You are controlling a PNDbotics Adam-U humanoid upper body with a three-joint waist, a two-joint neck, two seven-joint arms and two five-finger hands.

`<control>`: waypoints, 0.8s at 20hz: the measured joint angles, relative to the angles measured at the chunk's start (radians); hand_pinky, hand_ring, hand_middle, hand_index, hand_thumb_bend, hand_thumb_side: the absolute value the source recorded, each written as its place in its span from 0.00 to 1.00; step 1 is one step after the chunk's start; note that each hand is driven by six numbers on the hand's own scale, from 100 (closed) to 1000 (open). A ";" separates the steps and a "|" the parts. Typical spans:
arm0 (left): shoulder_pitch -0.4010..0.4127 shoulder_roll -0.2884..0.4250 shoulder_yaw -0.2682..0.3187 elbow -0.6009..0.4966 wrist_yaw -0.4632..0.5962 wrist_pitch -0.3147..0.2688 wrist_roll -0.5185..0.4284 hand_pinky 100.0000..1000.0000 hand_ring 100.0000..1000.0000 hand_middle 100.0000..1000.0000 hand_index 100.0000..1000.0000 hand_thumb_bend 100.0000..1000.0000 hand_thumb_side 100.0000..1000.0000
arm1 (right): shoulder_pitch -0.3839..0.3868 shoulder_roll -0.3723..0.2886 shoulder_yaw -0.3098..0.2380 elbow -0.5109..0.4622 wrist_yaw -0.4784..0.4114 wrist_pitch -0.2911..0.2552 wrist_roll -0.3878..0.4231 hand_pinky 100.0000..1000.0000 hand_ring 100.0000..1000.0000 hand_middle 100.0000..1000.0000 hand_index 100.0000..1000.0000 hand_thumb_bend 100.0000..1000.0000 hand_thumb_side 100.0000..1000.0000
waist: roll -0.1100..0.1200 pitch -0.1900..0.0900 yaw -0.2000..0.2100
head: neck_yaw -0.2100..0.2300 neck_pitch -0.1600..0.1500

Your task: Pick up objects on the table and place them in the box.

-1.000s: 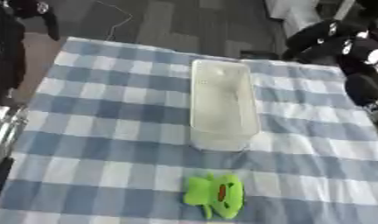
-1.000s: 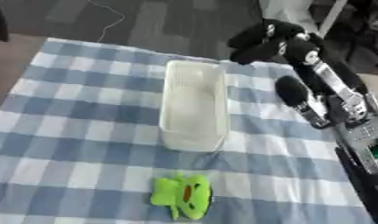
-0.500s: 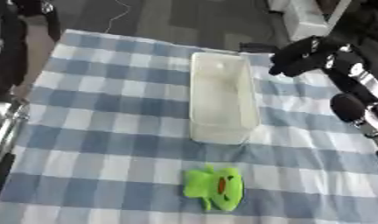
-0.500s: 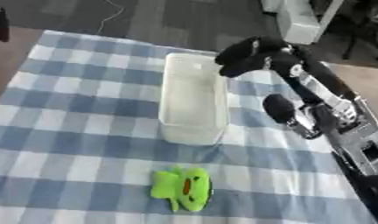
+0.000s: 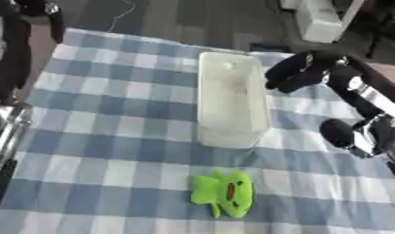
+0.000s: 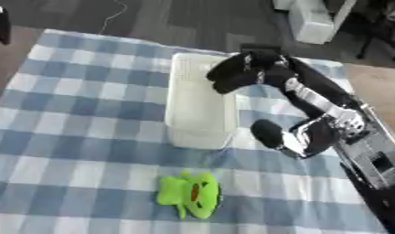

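Observation:
A green frog toy [image 5: 223,194] lies on the blue and white checked cloth near the front edge. Behind it stands a long clear plastic box [image 5: 229,98], with nothing visible inside. My right hand [image 5: 295,71] hovers by the box's right rim near its far end, fingers curled downward and holding nothing. It is well away from the frog. My left arm [image 5: 10,55] runs down the left edge of the left eye view; its hand is in sight at the upper left.
The checked tablecloth [image 5: 104,114] covers the table. Dark floor and a white machine base [image 5: 319,20] lie beyond the far edge. My right forearm [image 6: 312,132] crosses the table's right side.
My right hand has come down and leftward from the far right corner to the box's right rim. The camera has shifted a little.

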 measured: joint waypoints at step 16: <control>0.002 -0.001 -0.005 0.000 0.000 0.003 -0.006 0.03 0.73 0.84 0.80 0.17 0.99 | -0.027 0.132 0.058 0.068 0.023 0.045 0.045 0.60 0.70 0.82 0.88 0.22 0.80 | 0.003 0.000 0.003 | 0.000 0.008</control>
